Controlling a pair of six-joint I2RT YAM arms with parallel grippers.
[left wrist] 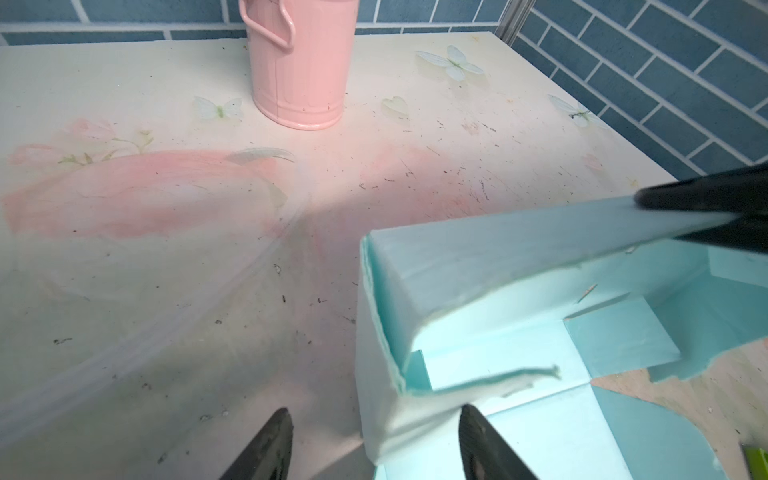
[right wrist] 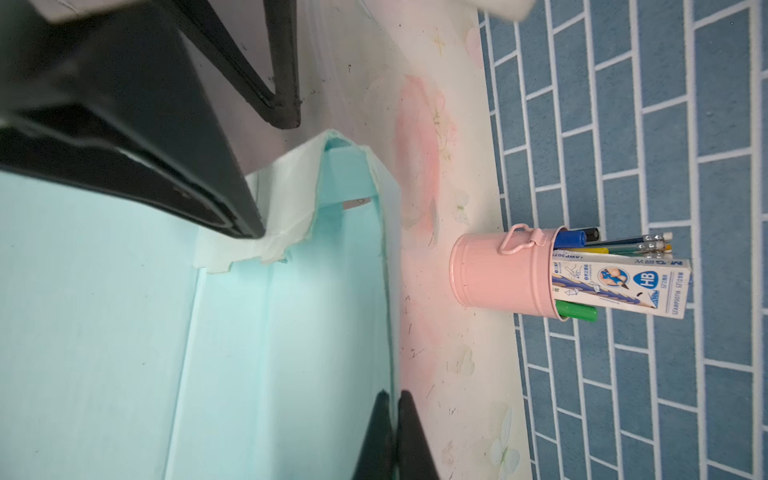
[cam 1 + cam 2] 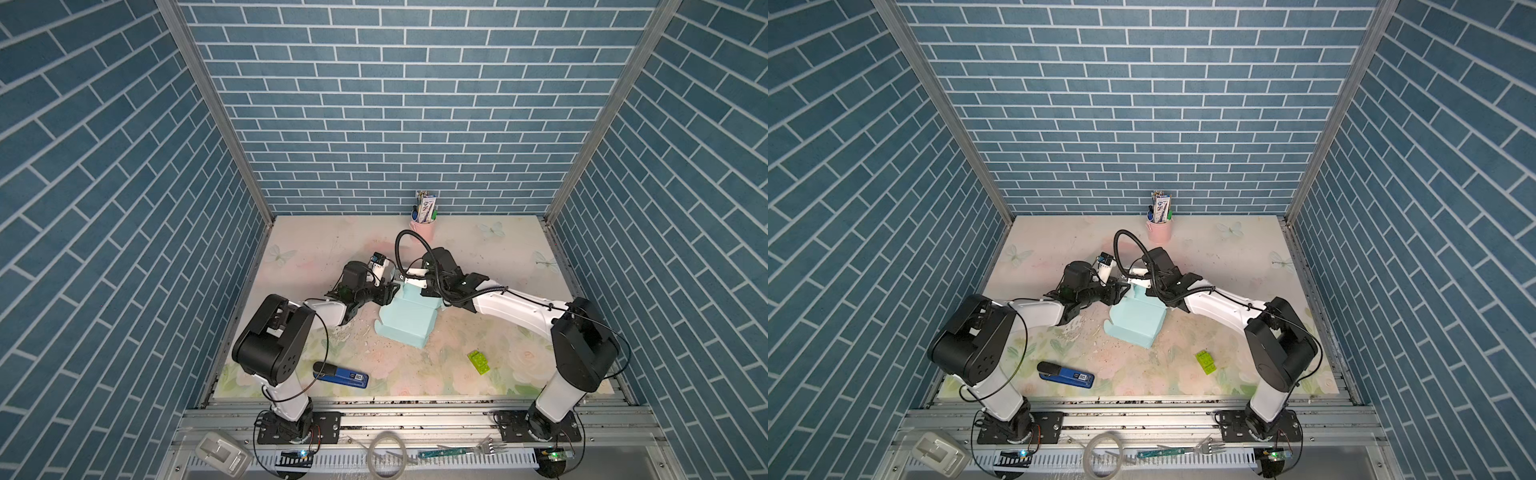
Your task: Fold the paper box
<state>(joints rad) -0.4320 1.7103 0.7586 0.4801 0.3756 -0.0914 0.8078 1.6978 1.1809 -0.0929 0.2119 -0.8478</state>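
Note:
The paper box [image 3: 409, 322] [image 3: 1136, 322] is pale mint card, half formed, standing mid-table with its walls partly up and a rounded flap lying flat. My left gripper [image 3: 390, 291] [image 1: 374, 415] is open, its jaws on either side of a worn, crumpled corner of the box [image 1: 478, 291] without clamping it. My right gripper [image 3: 402, 277] [image 2: 394, 395] is shut on the top edge of the box's far wall [image 2: 291, 332]. In the left wrist view, its black fingers [image 1: 706, 195] pinch that wall.
A pink cup [image 3: 423, 226] [image 2: 498, 274] of pens stands at the back wall, just beyond the box. A blue stapler [image 3: 340, 375] lies front left. A green toy brick [image 3: 478, 362] lies front right. A fork and a tape ring rest on the front rail.

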